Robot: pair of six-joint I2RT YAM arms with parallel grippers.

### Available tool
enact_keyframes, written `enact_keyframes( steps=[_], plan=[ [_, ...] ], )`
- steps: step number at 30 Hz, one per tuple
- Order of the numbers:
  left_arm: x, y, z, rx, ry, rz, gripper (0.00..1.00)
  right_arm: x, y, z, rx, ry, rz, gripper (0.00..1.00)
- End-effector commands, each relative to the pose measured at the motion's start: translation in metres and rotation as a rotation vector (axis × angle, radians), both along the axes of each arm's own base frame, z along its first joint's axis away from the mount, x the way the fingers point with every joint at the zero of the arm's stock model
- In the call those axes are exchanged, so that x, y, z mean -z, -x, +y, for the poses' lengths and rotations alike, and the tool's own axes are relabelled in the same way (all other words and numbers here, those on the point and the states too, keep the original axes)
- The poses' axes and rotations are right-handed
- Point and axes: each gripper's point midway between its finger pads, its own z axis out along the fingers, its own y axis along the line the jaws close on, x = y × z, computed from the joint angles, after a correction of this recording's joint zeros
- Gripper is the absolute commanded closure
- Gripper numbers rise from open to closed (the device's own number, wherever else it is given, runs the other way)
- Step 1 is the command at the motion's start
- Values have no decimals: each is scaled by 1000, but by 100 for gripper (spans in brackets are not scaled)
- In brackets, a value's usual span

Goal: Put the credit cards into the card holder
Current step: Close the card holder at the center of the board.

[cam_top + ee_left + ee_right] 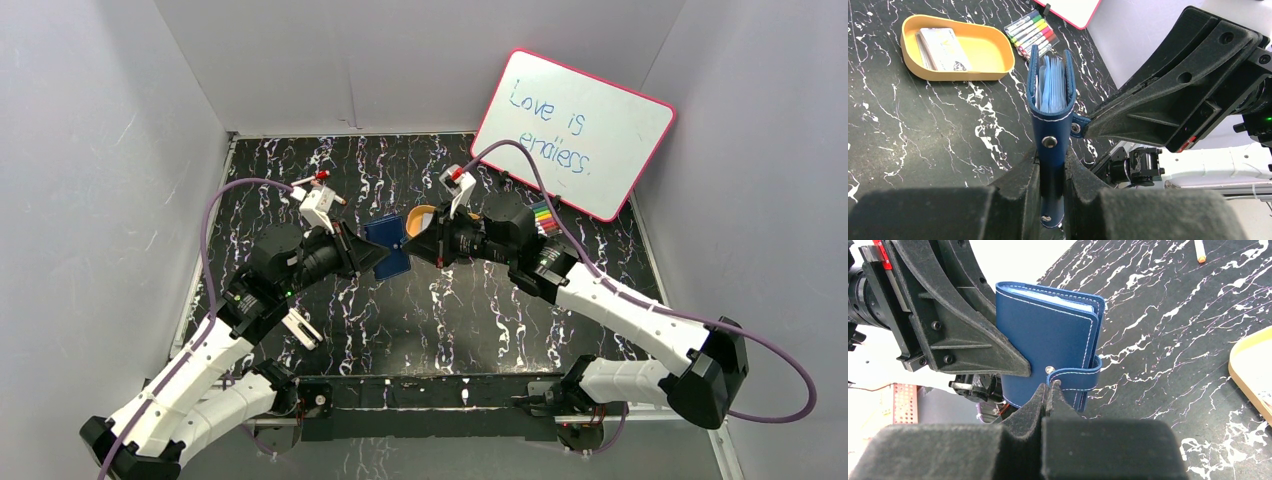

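Observation:
The navy card holder [1050, 115] stands upright above the table, folded, with pale sleeves showing at its top edge. My left gripper [1051, 160] is shut on its spine end. My right gripper [1049, 387] is shut on the tip of its snap-button tab [1074, 378], which wraps round the case's edge. In the top view both grippers, left [378, 258] and right [412, 250], meet at the card holder [385, 238] at mid-table. The credit cards [943, 47] lie stacked in the orange oval tray [993, 62].
A pack of coloured markers [1033, 30] lies beyond the tray, and a pink-framed whiteboard [575, 130] leans at the back right. A loose pen [1199, 252] lies on the black marbled table. The tray's rim [1245, 372] is to the right of my right gripper.

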Motion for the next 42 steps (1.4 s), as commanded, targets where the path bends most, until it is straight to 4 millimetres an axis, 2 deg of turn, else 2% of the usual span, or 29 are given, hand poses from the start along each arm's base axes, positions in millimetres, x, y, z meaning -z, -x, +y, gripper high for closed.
enact_keyframes(
  steps=[1,29,42],
  plan=[
    [-31,-2,-3,18,49,-91,100,-37,-2,8,-16,-84,-58,100],
    [-27,-3,-2,17,19,-100,100,-32,0,21,-63,-67,-43,100],
    [-36,3,-2,36,39,-113,100,-26,1,29,-75,-52,-31,100]
  ],
)
